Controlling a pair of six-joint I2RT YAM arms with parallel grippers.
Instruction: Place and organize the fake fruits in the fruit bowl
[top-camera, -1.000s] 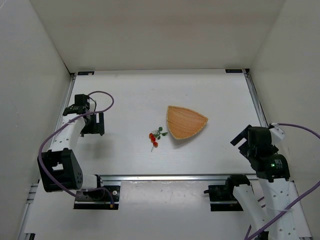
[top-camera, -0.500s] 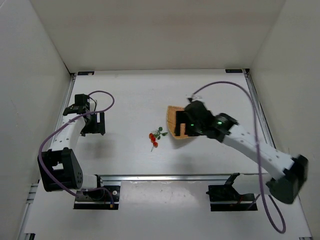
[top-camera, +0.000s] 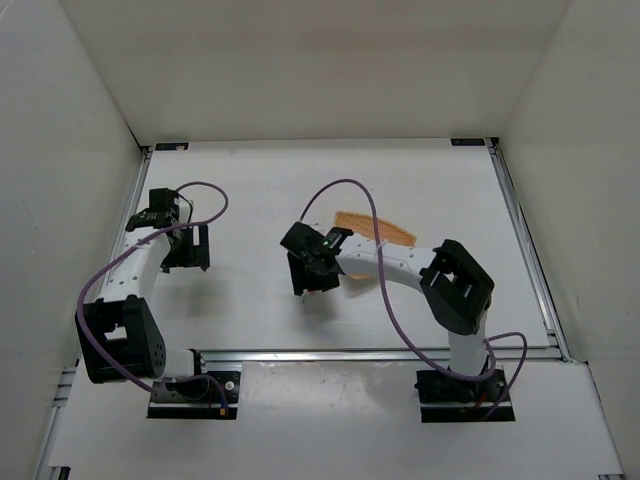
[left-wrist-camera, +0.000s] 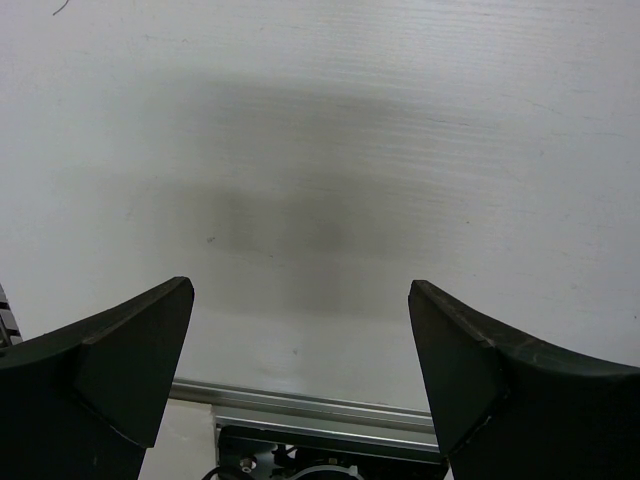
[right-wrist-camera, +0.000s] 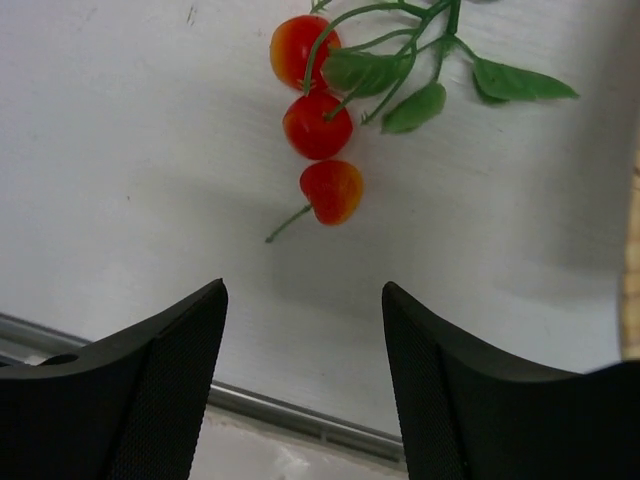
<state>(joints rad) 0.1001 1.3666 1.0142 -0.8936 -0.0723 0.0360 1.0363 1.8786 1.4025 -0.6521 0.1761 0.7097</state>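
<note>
Jaws of your right gripper (right-wrist-camera: 302, 295) stood apart and empty, low over the table (right-wrist-camera: 120, 150). In its wrist view the fake fruits (right-wrist-camera: 318, 125) lay on the surface dead ahead at twelve o'clock, just beyond the fingertips and not yet between them. You could see the three red berries strung roughly twelve-to-six, in line with your approach, the leaves trailing off towards two o'clock. By the look of it, a short push forward and down would have bracketed them. Beyond, in the top view, the fruit bowl (top-camera: 385, 228) sat near, at about two o'clock from that gripper. Your left gripper (top-camera: 185, 248), open too and holding nothing, was well apart at nine o'clock, so the right arm was the nearer.
</note>
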